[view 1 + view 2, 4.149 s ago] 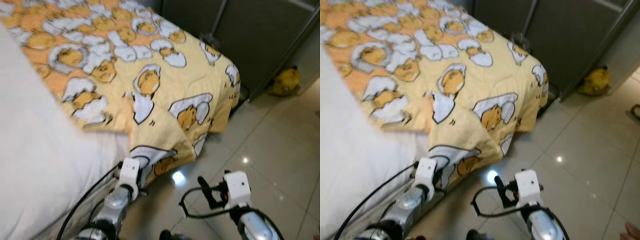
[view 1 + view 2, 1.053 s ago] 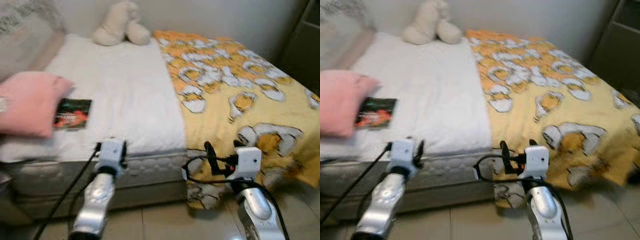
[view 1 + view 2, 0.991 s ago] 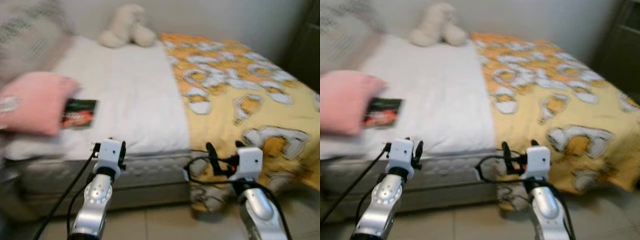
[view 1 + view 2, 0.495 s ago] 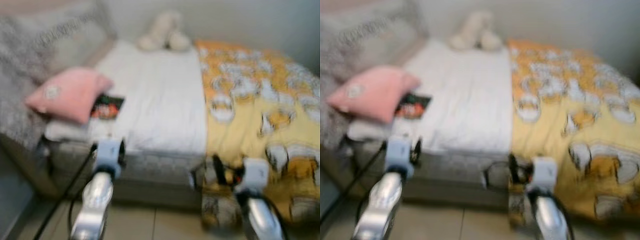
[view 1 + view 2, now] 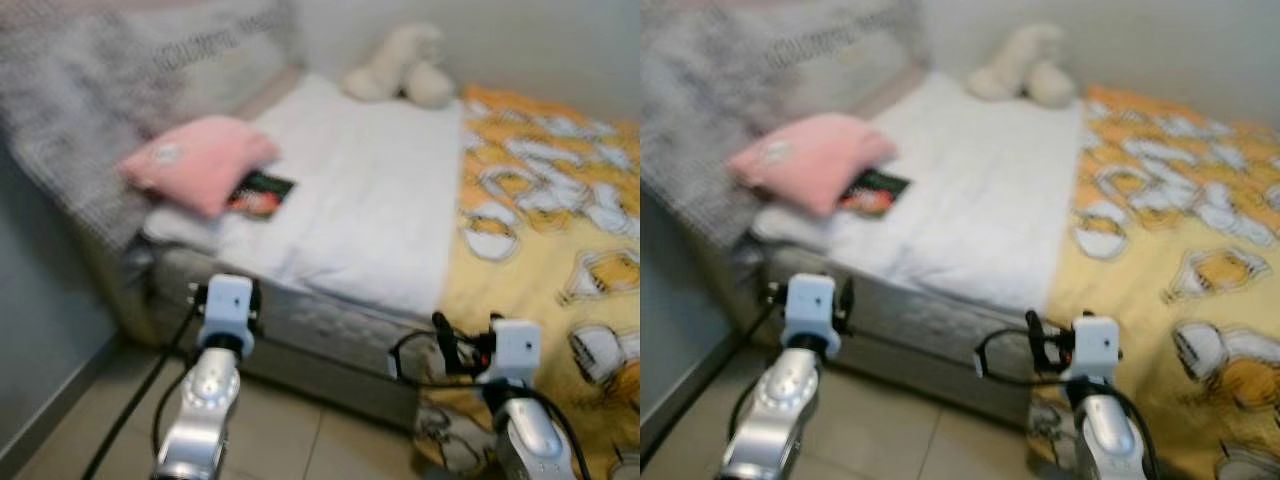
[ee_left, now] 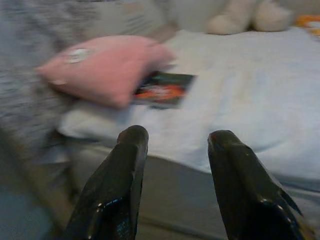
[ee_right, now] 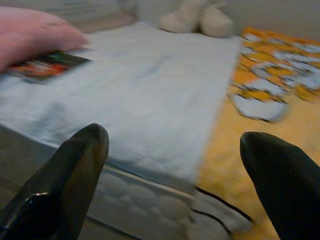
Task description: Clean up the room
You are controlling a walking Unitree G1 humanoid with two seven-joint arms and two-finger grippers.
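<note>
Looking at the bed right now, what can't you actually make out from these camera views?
- Dark packet: its print is too blurred to read in the eye views, and the pink pillow overlaps one end.
- Plush toy: motion blur hides its shape.
- Yellow blanket: cut off by the right edge.
- Under the bed: hidden by the bed frame.

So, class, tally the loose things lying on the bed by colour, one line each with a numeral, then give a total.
Pink: 1, the soft pink pillow
Cream: 1, the cream plush toy
Dark: 1, the flat dark packet with red print
Yellow: 1, the yellow patterned blanket
Total: 4
</note>
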